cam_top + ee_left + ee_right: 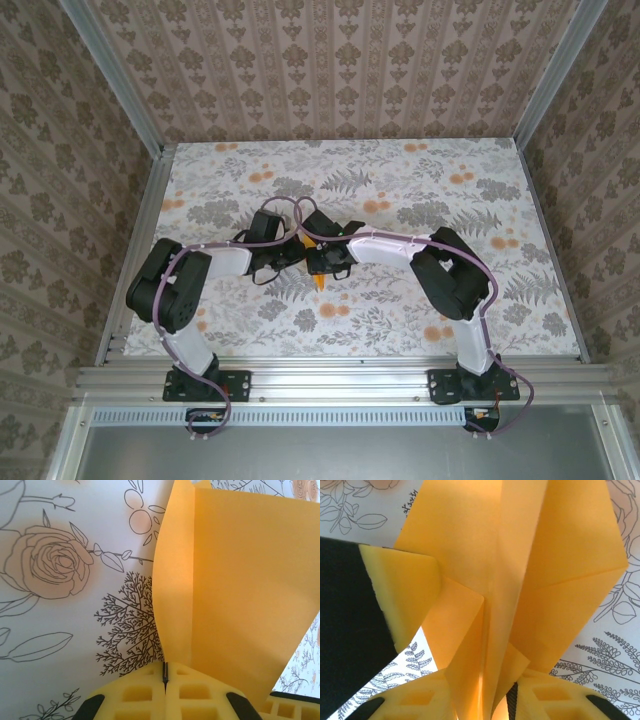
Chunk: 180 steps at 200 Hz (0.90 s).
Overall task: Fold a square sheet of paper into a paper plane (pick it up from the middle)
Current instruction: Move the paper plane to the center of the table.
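The square sheet of paper (pixel 520 555) is orange-yellow and folded into a creased shape with flaps either side of a centre fold. It hangs above the middle of the table between both arms, and a tip of this paper (pixel 319 281) shows below the grippers. My left gripper (pixel 165 672) is shut on one thin edge of the paper (pixel 240 580). One left gripper finger (pixel 402 590) reaches in from the left. My right gripper (pixel 485 700) has its jaws partly apart, with the centre fold running loosely between them. From above, the left gripper (pixel 287 250) and right gripper (pixel 325 258) face each other.
A flower-print tablecloth (pixel 400 190) covers the table. Patterned walls on aluminium posts (pixel 130 110) close in the left, back and right. An aluminium rail (pixel 330 378) carrying both arm bases runs along the near edge.
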Each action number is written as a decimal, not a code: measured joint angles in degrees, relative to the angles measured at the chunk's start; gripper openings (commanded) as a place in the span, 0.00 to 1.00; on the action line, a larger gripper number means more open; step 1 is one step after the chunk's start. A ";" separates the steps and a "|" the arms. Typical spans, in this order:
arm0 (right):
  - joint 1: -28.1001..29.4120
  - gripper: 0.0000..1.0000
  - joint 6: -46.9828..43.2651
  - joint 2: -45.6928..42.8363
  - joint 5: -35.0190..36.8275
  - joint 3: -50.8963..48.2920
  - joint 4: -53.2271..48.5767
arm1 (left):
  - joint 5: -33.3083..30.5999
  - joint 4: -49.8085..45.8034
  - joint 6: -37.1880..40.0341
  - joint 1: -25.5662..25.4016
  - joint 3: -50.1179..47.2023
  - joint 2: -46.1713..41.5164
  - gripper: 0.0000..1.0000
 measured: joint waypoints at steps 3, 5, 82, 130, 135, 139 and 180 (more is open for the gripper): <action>0.00 0.26 0.26 0.00 0.02 0.07 -0.02 | 0.02 0.00 0.00 0.00 0.00 0.00 0.05; 0.00 0.26 0.26 0.02 0.07 0.09 -0.02 | 0.00 0.00 0.00 0.00 0.00 0.00 0.05; 0.00 0.18 0.96 1.05 2.47 2.05 -0.96 | -0.02 -0.85 -0.42 0.02 0.00 -0.94 0.15; 0.00 0.13 0.94 2.69 3.43 3.48 -1.90 | -0.26 -1.68 -1.18 0.57 -0.02 -1.95 0.29; 0.00 0.11 0.87 2.97 3.50 3.67 -2.01 | -0.28 -1.73 -1.27 0.81 -0.07 -2.25 0.30; 0.00 0.10 0.94 3.13 3.52 3.72 -2.01 | -0.28 -1.73 -1.53 0.87 -0.11 -2.43 0.32; -0.24 0.10 0.39 3.06 6.69 4.07 -3.45 | -0.98 -3.45 -2.54 5.92 -2.19 -7.69 0.44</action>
